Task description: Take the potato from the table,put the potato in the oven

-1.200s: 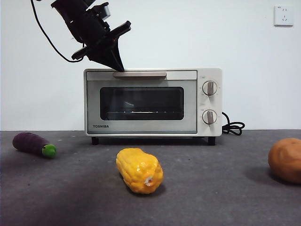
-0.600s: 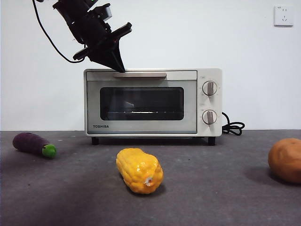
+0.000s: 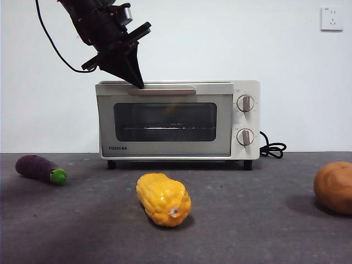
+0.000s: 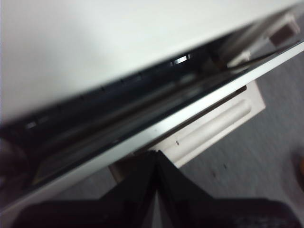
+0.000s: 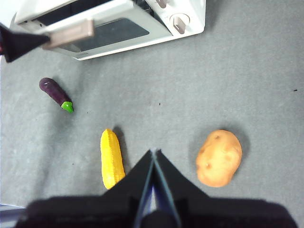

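The orange-brown potato [image 3: 334, 187] [image 5: 219, 157] lies on the dark grey table [image 3: 247, 225] at the right, untouched. The cream oven [image 3: 246, 118] [image 5: 187, 14] stands at the back, its glass door tilted a little outward at the top. My left gripper [image 3: 137, 83] [image 4: 156, 154] is shut, its tip hooked at the left end of the beige door handle [image 3: 165, 91] [image 4: 213, 128] [image 5: 69, 34]. High above the table hangs my right gripper [image 5: 153, 153], shut and empty, over the spot between the corn and the potato.
A yellow corn cob [image 3: 163, 199] [image 5: 111, 159] lies in front of the oven. A purple eggplant [image 3: 38, 168] [image 5: 56, 94] rests at the left. The oven's black cord [image 3: 272, 147] trails to its right.
The oven door has swung outward at its top, from closed to slightly ajar, with the left gripper's tip on the handle. The potato, corn and eggplant have not moved.
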